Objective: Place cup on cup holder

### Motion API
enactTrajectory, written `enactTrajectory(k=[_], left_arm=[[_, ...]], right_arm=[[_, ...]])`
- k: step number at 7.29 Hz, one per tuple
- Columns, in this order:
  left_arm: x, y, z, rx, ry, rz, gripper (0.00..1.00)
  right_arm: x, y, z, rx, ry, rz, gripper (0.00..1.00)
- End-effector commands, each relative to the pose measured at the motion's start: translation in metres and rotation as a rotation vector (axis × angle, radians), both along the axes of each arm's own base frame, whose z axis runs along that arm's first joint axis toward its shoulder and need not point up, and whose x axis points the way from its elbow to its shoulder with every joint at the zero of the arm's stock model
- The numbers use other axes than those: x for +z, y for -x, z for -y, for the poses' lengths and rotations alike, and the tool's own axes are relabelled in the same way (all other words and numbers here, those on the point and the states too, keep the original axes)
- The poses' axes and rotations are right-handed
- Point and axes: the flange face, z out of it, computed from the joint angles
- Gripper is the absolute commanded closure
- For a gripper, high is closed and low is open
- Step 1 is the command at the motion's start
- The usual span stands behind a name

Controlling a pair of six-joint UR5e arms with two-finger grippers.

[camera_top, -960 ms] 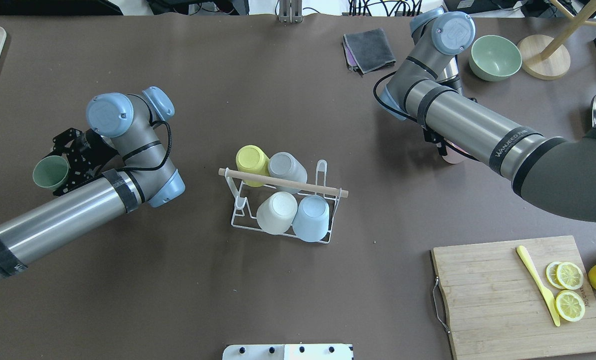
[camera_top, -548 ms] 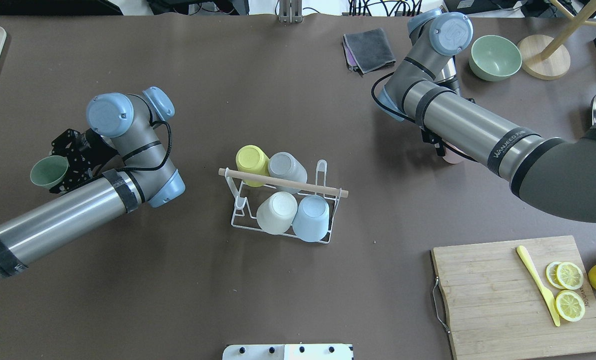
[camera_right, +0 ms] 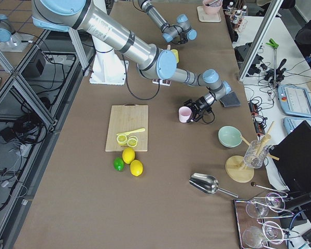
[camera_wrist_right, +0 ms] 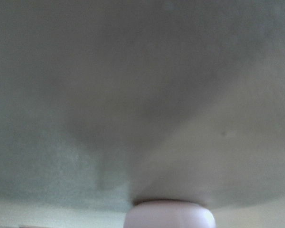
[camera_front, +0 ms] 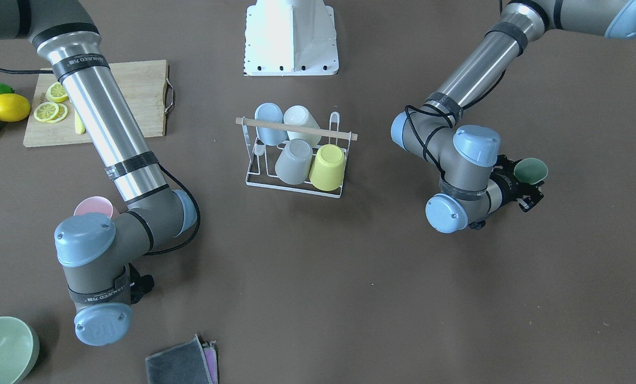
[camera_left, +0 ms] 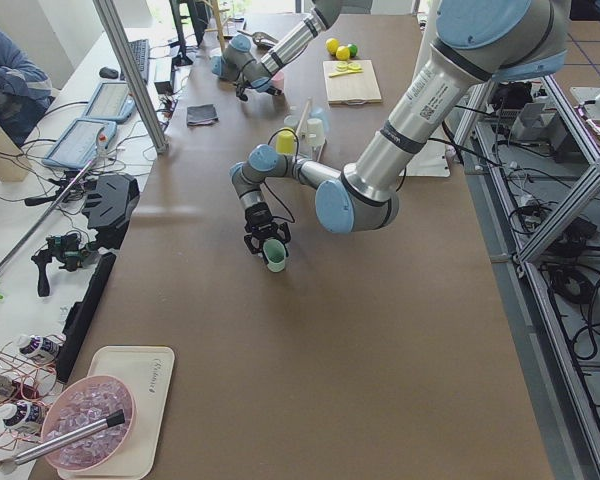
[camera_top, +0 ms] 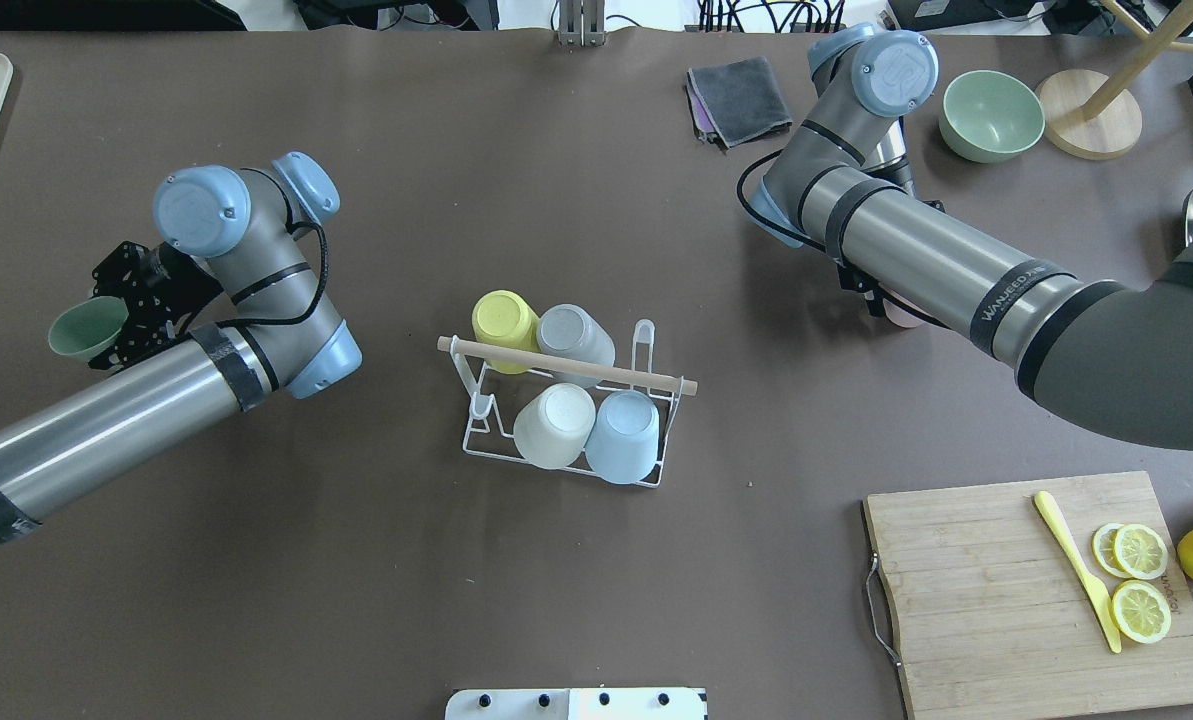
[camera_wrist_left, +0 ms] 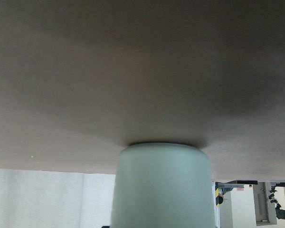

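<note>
Fingers (camera_top: 134,305) of left gripper (camera_top: 98,324) pinch green cup (camera_top: 76,332), apart from cup holder (camera_top: 556,361). Right gripper (camera_right: 199,110) at pink cup (camera_right: 184,114): open

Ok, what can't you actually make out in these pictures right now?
Right hand: in the overhead view its own forearm covers it; open or shut, cannot tell from that view.
Pink cup: in the overhead view only a sliver shows under that forearm.
Right wrist view: blurred, just an edge of the pink cup.
Left wrist view: the green cup blocks how the left hand grips.

pink cup (camera_top: 902,318): mostly under right arm (camera_top: 936,260) | green cup (camera_wrist_left: 161,185): cut off at bottom | right-wrist view: blurred
</note>
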Motion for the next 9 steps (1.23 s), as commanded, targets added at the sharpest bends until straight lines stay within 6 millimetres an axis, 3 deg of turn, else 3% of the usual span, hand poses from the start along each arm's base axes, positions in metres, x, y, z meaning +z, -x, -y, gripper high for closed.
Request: enactTrajectory(k=[1, 3, 4, 6, 7, 9], left_arm=[[-0.049, 0.039, 0.007, -0.065, -0.105, -0.117, 0.61], [-0.093, 0.072, -0.049, -0.323, -0.215, -0.317, 0.6], [-0.101, 0.095, -0.08, -0.424, -0.263, -0.425, 0.61], [-0.124, 0.105, -0.095, -0.537, -0.407, -0.717, 0.62], [-0.132, 0.116, -0.107, -0.535, -0.431, -0.792, 0.61], [-0.142, 0.148, -0.132, -0.665, -0.496, -1.042, 0.58]], right_arm=[[0.002, 0.0, -0.001, -0.002, 0.001, -0.002, 0.0], [0.003, 0.0, -0.001, -0.002, 0.002, -0.003, 0.0], [0.003, 0.001, -0.002, -0.004, 0.002, -0.003, 0.0], [0.002, 0.0, -0.001, -0.002, 0.001, -0.005, 0.0], [0.003, 0.001, -0.002, -0.004, 0.002, -0.006, 0.07], [0.002, 0.0, -0.001, -0.011, -0.008, -0.01, 0.8]])
